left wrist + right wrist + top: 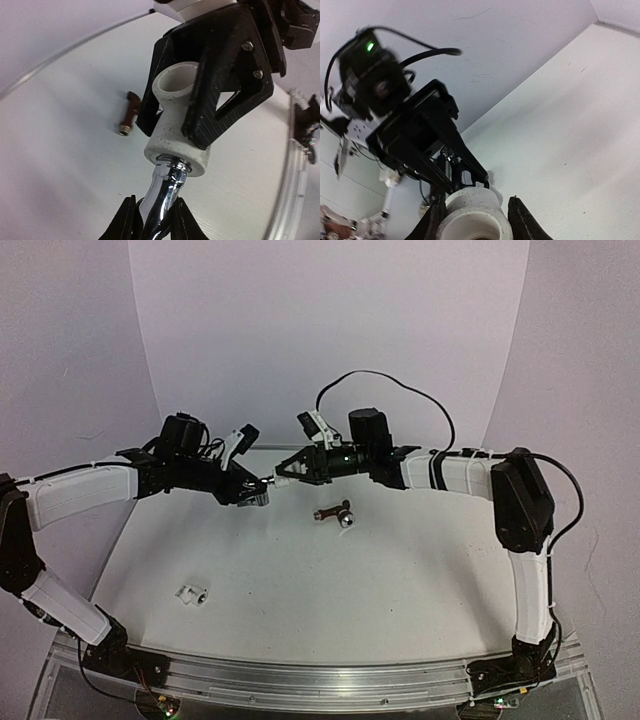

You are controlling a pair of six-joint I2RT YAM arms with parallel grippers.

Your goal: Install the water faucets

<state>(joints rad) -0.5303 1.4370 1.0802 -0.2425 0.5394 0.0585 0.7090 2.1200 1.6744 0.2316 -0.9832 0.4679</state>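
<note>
Chrome faucet [167, 187], curved and glossy, clamped in left pincer [154, 207], white plastic fitting [175, 152] clamped in right pincer [172, 135]

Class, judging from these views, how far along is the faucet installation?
Done: nothing looks finished. In hand: the left hand grips the chrome faucet, its end inside the white fitting clamped by the right hand. Left: the brown faucet lies loose on the table, and a second white fitting sits apart.
</note>
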